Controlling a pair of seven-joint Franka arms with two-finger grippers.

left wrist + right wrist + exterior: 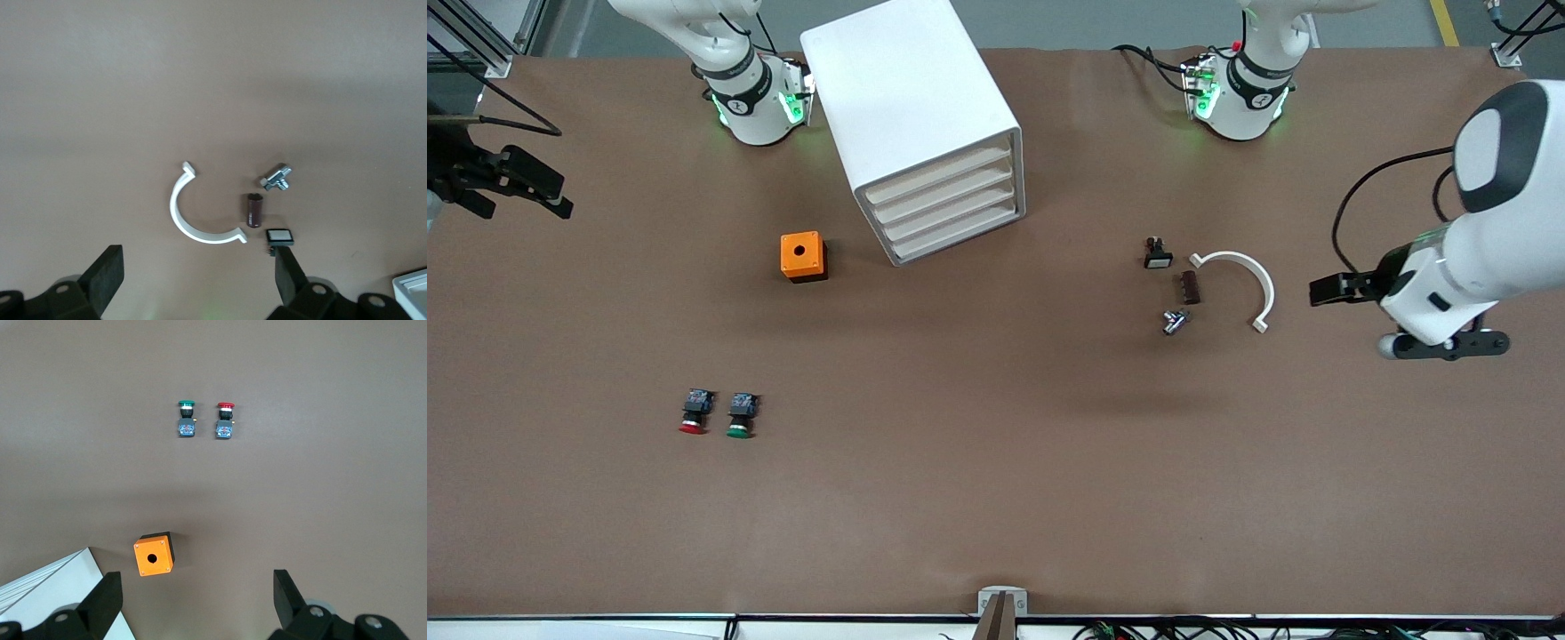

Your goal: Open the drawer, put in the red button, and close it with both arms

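Cabinet: a tall white box cabinet [911,116] is set on the brown bench [996,498], with four cream-fronted drawers; the drawer [938,178] fronts are all seen flush and shut.
Red button: the small red-capped push-button with black body and blue rear block [694,412] is found on the bench at about 7 o'clock from the cabinet, just beside a green-capped twin [741,415].
Orange box: a small orange box with a hole [802,256] is placed near the cabinet at its 8 o'clock.
Small parts: a white curved clip [1240,284], a dark cylinder [1190,287] and a metal fitting [1174,321] are grouped toward the left arm's end.
Left gripper [197,273]: held above the small parts, jaws spread wide, nothing gripped.
Right gripper [193,600]: held high above the bench, jaws spread wide, nothing gripped.
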